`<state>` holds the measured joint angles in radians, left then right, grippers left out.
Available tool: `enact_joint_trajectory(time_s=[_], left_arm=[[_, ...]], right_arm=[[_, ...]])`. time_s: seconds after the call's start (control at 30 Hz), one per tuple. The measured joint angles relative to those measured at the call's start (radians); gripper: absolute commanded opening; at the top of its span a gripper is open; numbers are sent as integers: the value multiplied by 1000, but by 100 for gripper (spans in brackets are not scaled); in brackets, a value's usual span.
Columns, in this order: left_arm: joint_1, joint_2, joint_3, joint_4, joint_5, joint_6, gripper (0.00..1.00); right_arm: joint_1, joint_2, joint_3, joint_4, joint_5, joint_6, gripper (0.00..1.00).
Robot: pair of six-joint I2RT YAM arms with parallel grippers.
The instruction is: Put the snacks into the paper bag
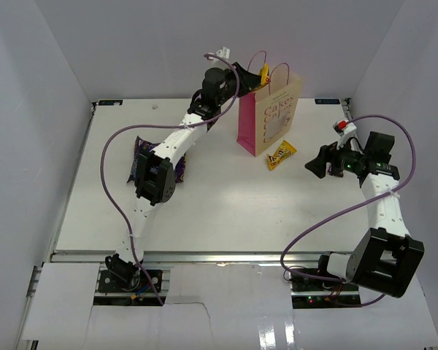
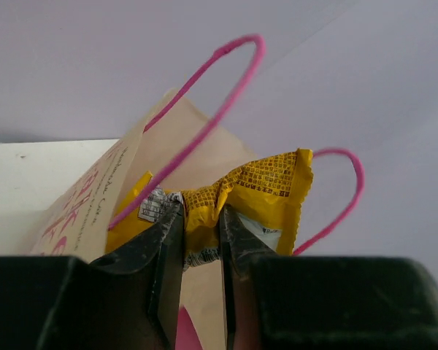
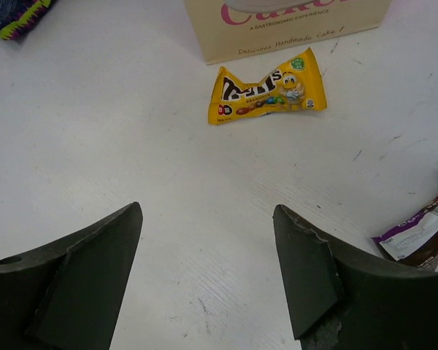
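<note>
The paper bag (image 1: 271,120) stands upright at the back middle of the table. My left gripper (image 1: 252,77) is at the bag's open top, shut on a yellow wrapped bar (image 1: 263,71). In the left wrist view the fingers (image 2: 168,240) pinch the bar (image 2: 270,182) between the pink handles (image 2: 204,109). Another yellow packet (image 1: 281,154) lies on the table at the bag's foot and shows in the right wrist view (image 3: 266,89). My right gripper (image 1: 317,162) is open and empty, right of that packet. The blue-purple chip bag (image 1: 140,154) lies at the left, partly under my left arm. A dark purple packet (image 3: 423,230) lies beside the right finger.
White walls close in the table on the left, back and right. A small red-and-white thing (image 1: 342,126) sits just behind my right wrist. The purple cables of both arms loop over the table. The chip bag's corner (image 3: 14,14) shows at the top left of the right wrist view.
</note>
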<state>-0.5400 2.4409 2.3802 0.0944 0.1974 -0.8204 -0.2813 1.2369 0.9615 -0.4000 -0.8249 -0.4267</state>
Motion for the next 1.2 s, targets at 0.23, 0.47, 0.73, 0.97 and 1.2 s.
enact_joint_trajectory(time_s=[0.23,0.47,0.73,0.97,1.2], left_arm=[[-6,-39,-56,58,2,-32,70],[-10,-63,-66,53,2,-26,81],[-9,-419,-401,-145,-85,231,88],[42,-1138,-1158,-151,-276,369,94],[82,-1452,-1587,-338,-417,291,96]], right_arm=[[0,2,-24,-1,26,5,78],[2,89,8,43,304,154,84],[19,421,244,74,707,310,84],[26,663,420,48,830,341,70],[31,763,472,21,828,337,53]])
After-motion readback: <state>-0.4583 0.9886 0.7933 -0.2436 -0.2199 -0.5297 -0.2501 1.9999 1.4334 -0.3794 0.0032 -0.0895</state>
